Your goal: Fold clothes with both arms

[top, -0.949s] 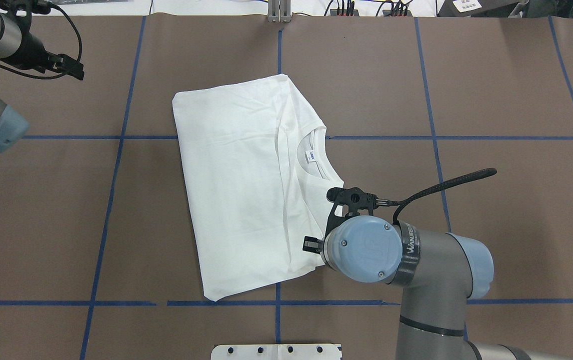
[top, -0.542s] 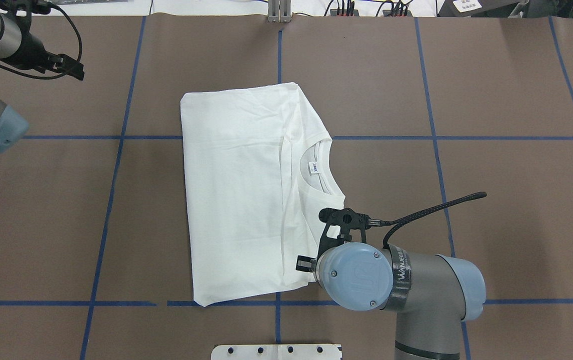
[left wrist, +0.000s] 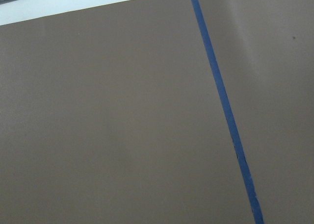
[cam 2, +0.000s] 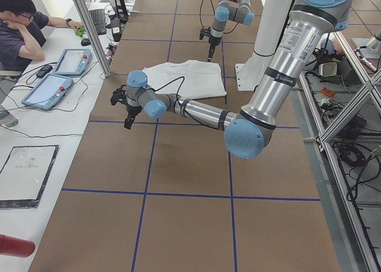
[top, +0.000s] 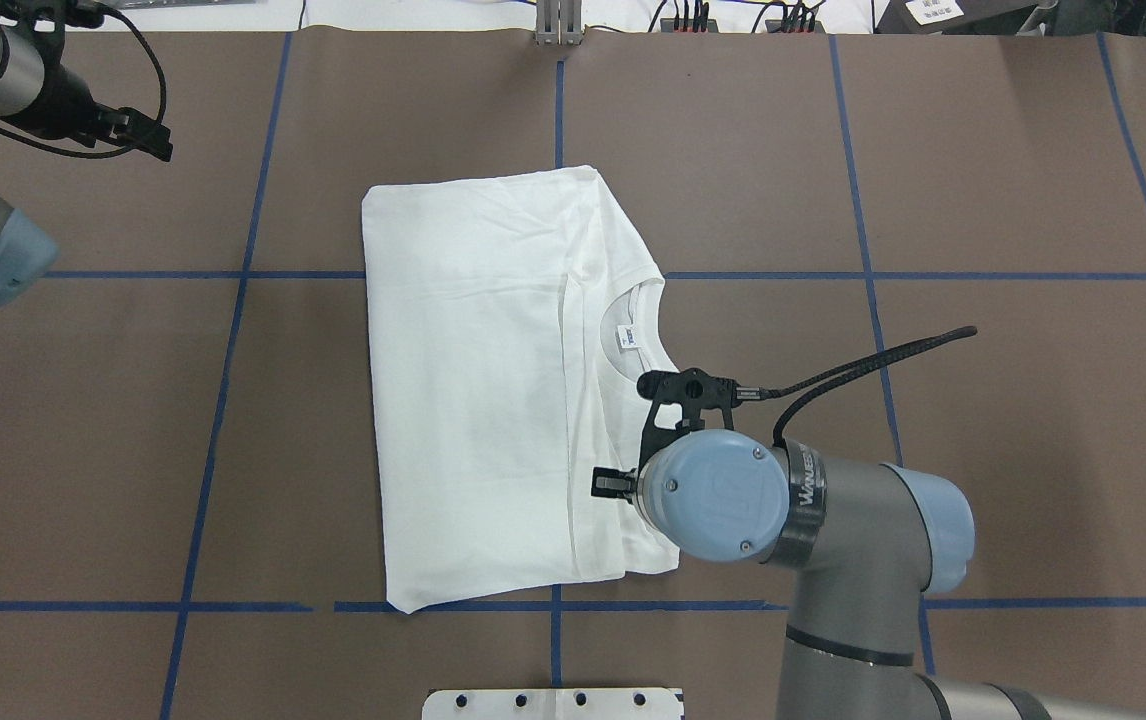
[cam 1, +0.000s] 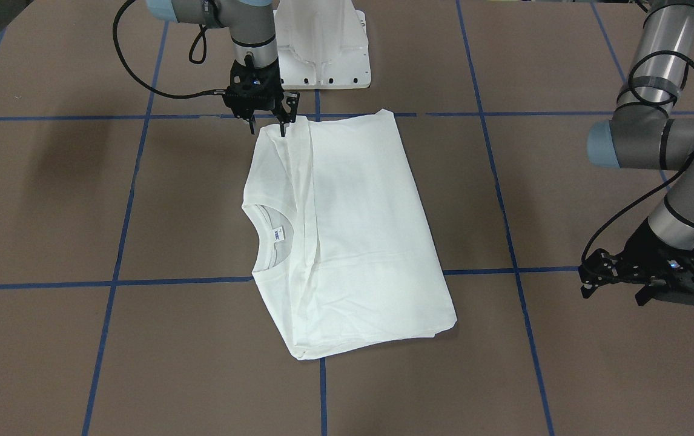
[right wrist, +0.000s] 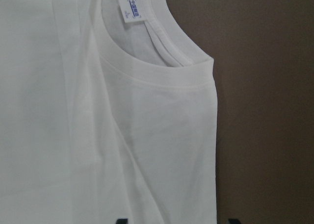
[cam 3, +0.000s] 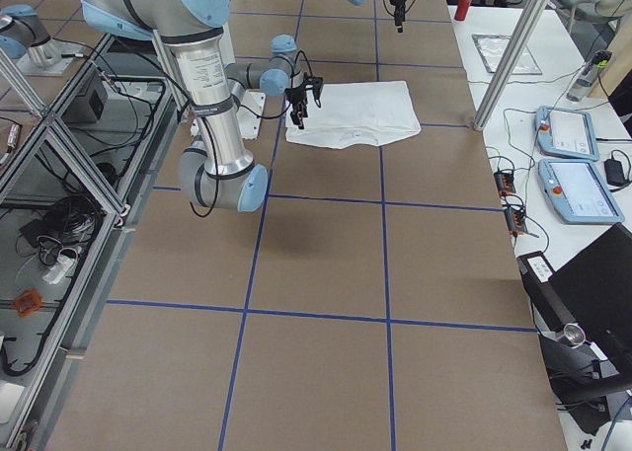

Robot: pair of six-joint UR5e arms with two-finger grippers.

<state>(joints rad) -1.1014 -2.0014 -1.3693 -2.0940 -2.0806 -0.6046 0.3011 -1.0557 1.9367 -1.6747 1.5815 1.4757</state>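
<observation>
White shirt point(top: 473, 380) lies folded into a rough rectangle, flat on the brown worktop point(top: 983, 180) about mid-table, plain side up. The round neckline point(top: 633, 300) sits on the robot's right edge of the fold, with the small blue-printed label point(top: 625, 337) showing inside it. Right arm point(top: 833, 530) reaches over the shirt's collar-side end nearest the robot, and its wrist cap hides the hand in the overhead view. In the front-facing view the right hand point(cam 1: 267, 130) points down at the shirt corner beside the white base point(cam 1: 323, 48). It is spread wide and grips nothing: one fingertip point(cam 1: 283, 132) is over the cloth edge, the other off it over bare worktop. Can't tell whether it touches the cloth. The right wrist view shows the two tips wide apart at the bottom edge, with the shirt's shoulder part between them. Left hand point(top: 155, 146) is well apart from the shirt, over bare worktop at the far left. It is spread wide. The left wrist view shows brown surface, a blue tape line point(left wrist: 225, 111) and a white strip beyond the worktop's edge. A person point(cam 2: 18, 22) sits at a side table in the left view.
</observation>
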